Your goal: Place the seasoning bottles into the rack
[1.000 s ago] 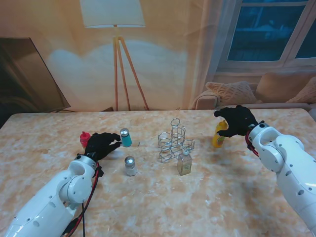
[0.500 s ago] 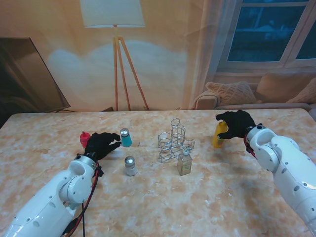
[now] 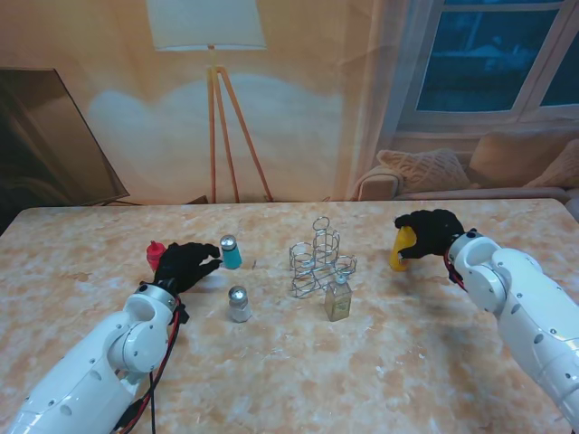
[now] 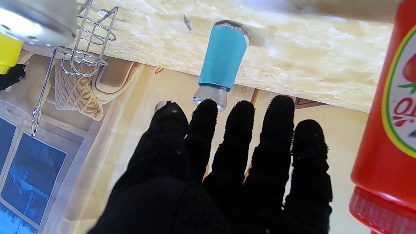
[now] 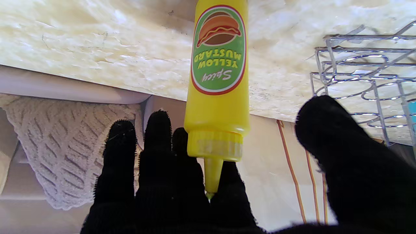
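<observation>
A yellow mustard bottle (image 3: 399, 251) stands upright on the right of the marble-patterned counter (image 3: 425, 353), to the right of the wire rack (image 3: 319, 258) that sits empty at the middle. The right hand (image 3: 427, 231) curls over the bottle's top, its fingers (image 5: 156, 156) spread behind the nozzle and the thumb held off to the rack side; the wrist view shows open space between thumb and bottle, so the grasp reads as not yet closed. The bottle looks like a light, squeezable plastic one with a smooth, glossy label, likely to slip or dent under a hard pinch; the firmest hold is probably around the straight body at the label, thumb opposite the fingers, rather than at the narrow cap and nozzle. Just in front of the rack a small clear glass bottle (image 3: 338, 299) stands on the near side, stiffer and more breakable. To the left, a silver-capped shaker (image 3: 239, 304) sits near the middle, and a blue shaker (image 3: 231, 251) stands farther back. The left hand (image 3: 185, 263) hovers above the counter, fingers (image 4: 240, 130) extended and close together, holding nothing, their tips pointing toward the blue shaker without clearly touching it. A red ketchup bottle (image 3: 156, 255) stands just beside that hand on its far left. A floor lamp, window and sofa cushion show in the backdrop behind the counter.
</observation>
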